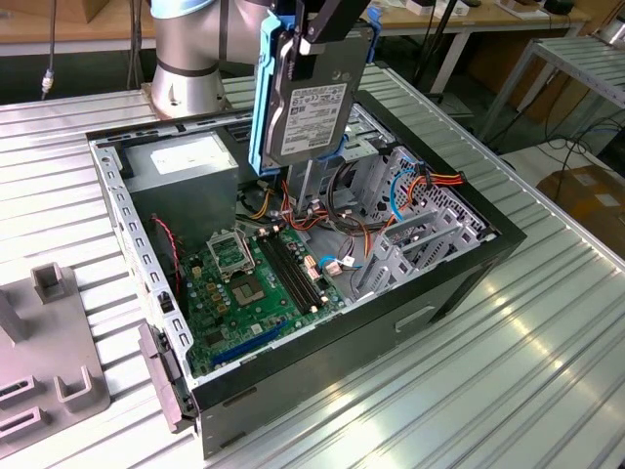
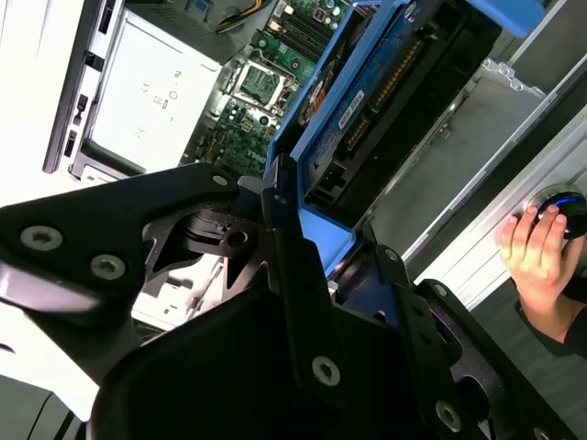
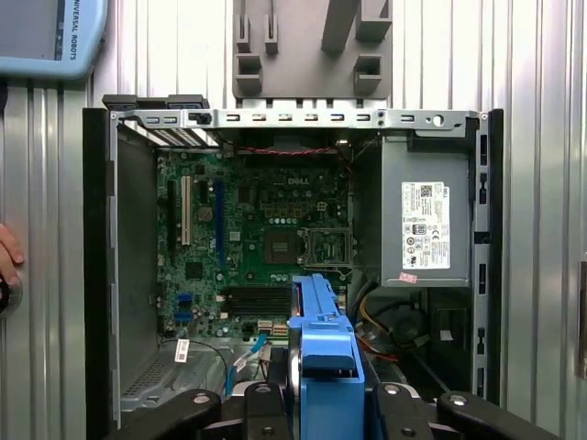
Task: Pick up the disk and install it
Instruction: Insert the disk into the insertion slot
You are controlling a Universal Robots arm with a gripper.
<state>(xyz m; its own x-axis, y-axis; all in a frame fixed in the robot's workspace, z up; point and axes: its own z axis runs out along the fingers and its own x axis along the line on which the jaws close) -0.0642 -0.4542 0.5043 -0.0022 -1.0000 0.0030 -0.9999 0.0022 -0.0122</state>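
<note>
The disk point(image 1: 312, 103) is held upright in the air above the open computer case point(image 1: 459, 283), over the end of the case near the arm's base point(image 1: 186, 59). It is clamped at its upper edge by the gripper point(image 1: 317, 34), whose fingers are closed on the disk's flat faces, inside the blue rail that frames it. In the exterior view the white label on the disk's grey face is turned toward the camera. Dark print and barcodes are seen on the label, but the writing is too small to be made out.

In the second wrist view the black fingers point(image 2: 280, 215) are pressed against the disk point(image 2: 385, 101), and the gripper point(image 2: 330, 243) is seen closed around it. A person's hand point(image 2: 537, 247) is laid on a round knob beyond the case.

In the first wrist view the blue edge of the disk point(image 3: 321, 357) is seen end on, above the green circuit board point(image 3: 257, 247). A white label with small print and symbols point(image 3: 425, 225) is stuck on the grey power supply point(image 3: 426, 211). A grey plastic stand point(image 3: 312, 46) is placed on the ribbed metal table point(image 3: 541, 55) just beyond the case, and a blue-rimmed tablet point(image 3: 46, 37) is seen at one corner.

In the exterior view, red, orange and yellow wires point(image 1: 430, 181) are bundled inside the case near the metal drive cage point(image 1: 410, 244).
</note>
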